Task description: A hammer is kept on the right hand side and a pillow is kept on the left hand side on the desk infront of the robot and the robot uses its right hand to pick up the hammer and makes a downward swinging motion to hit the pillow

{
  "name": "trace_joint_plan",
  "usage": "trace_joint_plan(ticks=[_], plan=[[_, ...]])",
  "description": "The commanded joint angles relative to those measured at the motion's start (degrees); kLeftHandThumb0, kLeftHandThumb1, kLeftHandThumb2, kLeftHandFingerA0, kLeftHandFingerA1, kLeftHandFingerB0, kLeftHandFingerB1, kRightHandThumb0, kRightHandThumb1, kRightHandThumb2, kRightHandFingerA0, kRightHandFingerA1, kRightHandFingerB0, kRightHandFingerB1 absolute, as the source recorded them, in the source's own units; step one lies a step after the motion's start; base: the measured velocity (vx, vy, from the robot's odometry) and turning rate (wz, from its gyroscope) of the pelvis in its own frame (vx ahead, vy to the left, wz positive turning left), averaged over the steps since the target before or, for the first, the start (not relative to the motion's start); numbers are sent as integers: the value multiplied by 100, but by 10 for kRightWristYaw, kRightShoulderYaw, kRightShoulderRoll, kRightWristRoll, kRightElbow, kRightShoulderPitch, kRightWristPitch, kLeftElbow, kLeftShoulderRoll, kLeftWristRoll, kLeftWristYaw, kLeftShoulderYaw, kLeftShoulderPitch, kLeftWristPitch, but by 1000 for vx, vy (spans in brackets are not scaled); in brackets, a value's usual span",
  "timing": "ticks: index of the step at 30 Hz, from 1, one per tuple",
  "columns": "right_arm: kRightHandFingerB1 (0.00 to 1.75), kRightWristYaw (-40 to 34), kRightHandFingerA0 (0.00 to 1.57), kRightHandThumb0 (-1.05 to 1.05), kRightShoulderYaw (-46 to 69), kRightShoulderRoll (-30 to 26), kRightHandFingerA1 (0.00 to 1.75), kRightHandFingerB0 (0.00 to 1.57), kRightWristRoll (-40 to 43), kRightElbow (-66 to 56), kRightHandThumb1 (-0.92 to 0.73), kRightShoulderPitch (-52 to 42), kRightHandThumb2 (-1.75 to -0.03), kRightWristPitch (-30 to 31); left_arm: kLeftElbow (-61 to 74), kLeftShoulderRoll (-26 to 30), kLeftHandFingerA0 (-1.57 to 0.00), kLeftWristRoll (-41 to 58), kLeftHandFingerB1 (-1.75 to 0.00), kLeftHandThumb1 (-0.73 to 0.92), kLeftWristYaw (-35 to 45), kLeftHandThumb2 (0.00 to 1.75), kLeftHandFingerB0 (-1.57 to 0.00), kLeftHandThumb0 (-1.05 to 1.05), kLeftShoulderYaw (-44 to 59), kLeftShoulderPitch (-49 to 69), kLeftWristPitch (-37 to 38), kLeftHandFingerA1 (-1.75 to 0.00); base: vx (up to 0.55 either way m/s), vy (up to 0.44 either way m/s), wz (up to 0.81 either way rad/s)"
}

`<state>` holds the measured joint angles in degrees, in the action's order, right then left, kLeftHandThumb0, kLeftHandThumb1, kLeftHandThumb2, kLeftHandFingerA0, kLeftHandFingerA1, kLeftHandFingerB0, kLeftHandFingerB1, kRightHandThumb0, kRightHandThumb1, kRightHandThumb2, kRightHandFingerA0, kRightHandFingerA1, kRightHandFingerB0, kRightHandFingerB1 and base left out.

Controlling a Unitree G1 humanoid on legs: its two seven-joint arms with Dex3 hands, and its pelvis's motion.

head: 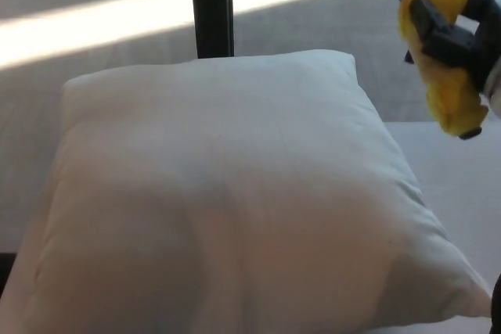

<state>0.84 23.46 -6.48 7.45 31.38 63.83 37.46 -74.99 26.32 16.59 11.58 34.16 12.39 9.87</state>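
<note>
A large white pillow (pixel 227 201) fills most of the head view, lying flat on the desk. High at the upper right, my right hand (pixel 458 33) is shut on the yellow handle of the hammer (pixel 440 52). The blue neck and metal head of the hammer reach the top edge of the picture and are partly cut off. The hammer is held in the air, above and to the right of the pillow's far right corner, not touching it. My left hand does not show.
A black vertical post (pixel 210 5) stands behind the pillow at the top centre. A white desk surface (pixel 458 181) shows to the right of the pillow. Sunlit stripes cross the grey floor (pixel 94 29) beyond.
</note>
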Motion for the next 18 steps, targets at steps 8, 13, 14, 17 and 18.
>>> trace_joint_plan(ticks=[8,13,14,17,18], plan=[[165,49,106,-32,40,-16,175,76,138,-61,-54,161,-128,207,3,6,-78,-1,-51,77,-1,63,-70,-74,-7,4,-4,-57,0,0,0],[165,37,106,-31,51,14,175,68,154,-101,-63,111,-112,264,0,9,-81,-1,-49,77,-3,62,-67,-73,-7,0,-7,-57,0,0,0],[166,41,106,-31,46,16,175,69,153,-107,-60,98,-117,271,0,10,-82,-2,-49,77,-2,63,-66,-74,-8,0,-6,-58,0,0,0],[167,36,106,-29,50,28,175,71,155,-116,-65,74,-117,305,2,12,-78,-9,-49,79,-3,64,-67,-76,-16,-1,-3,-55,0,0,0],[155,27,105,-31,51,34,175,74,149,-117,-72,63,-104,318,2,12,-80,-7,-50,77,-4,63,-68,-77,-15,-1,-2,-57,0,0,0]])
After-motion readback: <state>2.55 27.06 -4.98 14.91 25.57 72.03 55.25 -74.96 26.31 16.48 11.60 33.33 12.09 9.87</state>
